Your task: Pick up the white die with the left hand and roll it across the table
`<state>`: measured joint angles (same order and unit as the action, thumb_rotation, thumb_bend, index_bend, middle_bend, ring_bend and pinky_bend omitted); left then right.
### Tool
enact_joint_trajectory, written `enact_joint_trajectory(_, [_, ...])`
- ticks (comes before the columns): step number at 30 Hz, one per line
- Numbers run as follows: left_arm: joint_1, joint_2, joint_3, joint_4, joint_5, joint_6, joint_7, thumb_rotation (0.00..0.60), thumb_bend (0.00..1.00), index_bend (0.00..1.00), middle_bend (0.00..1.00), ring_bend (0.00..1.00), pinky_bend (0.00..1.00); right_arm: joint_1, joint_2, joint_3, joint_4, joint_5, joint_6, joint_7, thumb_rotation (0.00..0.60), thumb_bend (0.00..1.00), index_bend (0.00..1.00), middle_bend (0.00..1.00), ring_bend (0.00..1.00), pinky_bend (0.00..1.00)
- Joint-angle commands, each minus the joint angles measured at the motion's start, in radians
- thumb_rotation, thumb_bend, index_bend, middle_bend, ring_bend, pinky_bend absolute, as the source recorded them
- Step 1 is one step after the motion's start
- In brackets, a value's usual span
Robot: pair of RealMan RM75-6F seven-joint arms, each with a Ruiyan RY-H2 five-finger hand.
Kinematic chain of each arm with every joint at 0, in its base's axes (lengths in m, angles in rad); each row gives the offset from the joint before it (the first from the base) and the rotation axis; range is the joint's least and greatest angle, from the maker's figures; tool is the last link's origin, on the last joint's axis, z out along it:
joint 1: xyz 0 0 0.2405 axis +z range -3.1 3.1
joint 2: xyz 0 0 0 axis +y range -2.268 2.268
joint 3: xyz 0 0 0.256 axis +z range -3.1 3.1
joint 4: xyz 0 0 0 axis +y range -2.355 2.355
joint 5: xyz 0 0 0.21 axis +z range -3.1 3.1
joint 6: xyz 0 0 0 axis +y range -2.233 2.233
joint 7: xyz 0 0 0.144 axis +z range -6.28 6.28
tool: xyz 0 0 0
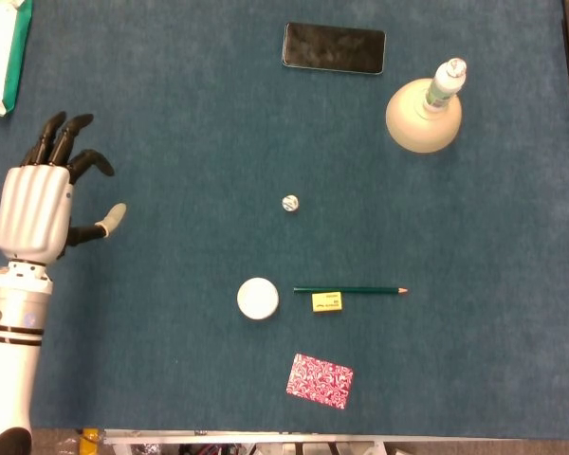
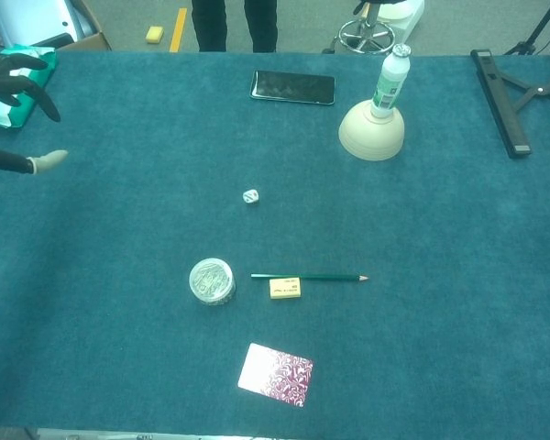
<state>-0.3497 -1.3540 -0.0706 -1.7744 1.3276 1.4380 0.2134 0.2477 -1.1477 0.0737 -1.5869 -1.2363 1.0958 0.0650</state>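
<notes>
- Your left hand (image 1: 40, 207) is over the left side of the blue worktop (image 1: 474, 284), with its fingers spread apart and nothing in them
- In the chest view you only see the dark fingertips (image 2: 23, 78) and the pale thumb tip at the left edge
- The white die (image 1: 289, 203) lies on the worktop near the middle, well apart from your left hand
- The die sits above the round white tin (image 1: 257, 299) and is not touching it
- The green pencil (image 1: 349, 290) lies flat just to the right of the tin, with its tip pointing right
- The little yellow eraser (image 1: 326, 301) sits just under the pencil
- The red and white patterned card (image 1: 320, 381) lies near the front edge of the worktop
- The black phone (image 1: 334, 47) lies flat at the far side
- The cream plunger-shaped thing (image 1: 424, 114) stands to the right of the phone
- A green and white pack (image 1: 0, 52) sits at the far left corner
- Your right hand's fingertips just show at the right edge of the chest view
</notes>
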Motion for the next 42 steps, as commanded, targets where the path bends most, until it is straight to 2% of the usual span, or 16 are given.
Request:
enact_joint_trajectory(1, [0.006,-0.010,0.002,0.030,0.038,0.010,-0.025,0.600,0.20,0.48,0.15,0.07,0.27,-0.004,0.005,0.000,-0.005,-0.002,0.005,0.001,0.600,0.00,0.29,0.34,0.37,0.57])
enact_joint_trajectory(9, [0.032,-0.004,0.014,0.201,0.155,0.064,-0.117,0.600,0.20,0.52,0.21,0.08,0.27,-0.019,0.031,0.003,-0.035,-0.012,0.039,-0.002,0.600,0.00,0.29,0.34,0.37,0.57])
enact_joint_trajectory(14, [0.057,0.044,0.029,0.276,0.172,0.071,-0.156,0.600,0.20,0.53,0.25,0.12,0.28,-0.024,0.060,0.002,-0.076,-0.022,0.060,-0.033,0.600,0.00,0.29,0.34,0.37,0.58])
enact_joint_trajectory(19, [0.091,0.098,0.044,0.293,0.179,0.086,-0.186,0.600,0.20,0.50,0.26,0.13,0.29,-0.029,0.078,-0.011,-0.116,-0.019,0.060,-0.073,0.600,0.00,0.29,0.34,0.37,0.58])
enact_joint_trajectory(24, [0.137,0.116,0.054,0.319,0.207,0.147,-0.200,0.600,0.20,0.46,0.30,0.21,0.38,-0.038,0.096,-0.017,-0.169,-0.017,0.081,-0.119,0.600,0.00,0.29,0.34,0.37,0.57])
enact_joint_trajectory(26, [0.153,0.132,0.068,0.308,0.214,0.153,-0.201,0.600,0.20,0.46,0.31,0.23,0.41,-0.046,0.101,-0.019,-0.188,-0.019,0.097,-0.131,0.600,0.00,0.29,0.34,0.37,0.57])
enact_joint_trajectory(31, [0.182,0.173,0.096,0.264,0.227,0.146,-0.173,0.600,0.20,0.46,0.33,0.23,0.42,-0.072,0.105,-0.026,-0.221,-0.016,0.139,-0.152,0.600,0.00,0.29,0.34,0.37,0.57])
enact_joint_trajectory(42, [0.184,0.175,0.078,0.241,0.227,0.117,-0.150,0.600,0.20,0.47,0.33,0.23,0.42,-0.072,0.096,-0.019,-0.205,0.009,0.126,-0.134,0.600,0.00,0.29,0.34,0.37,0.57])
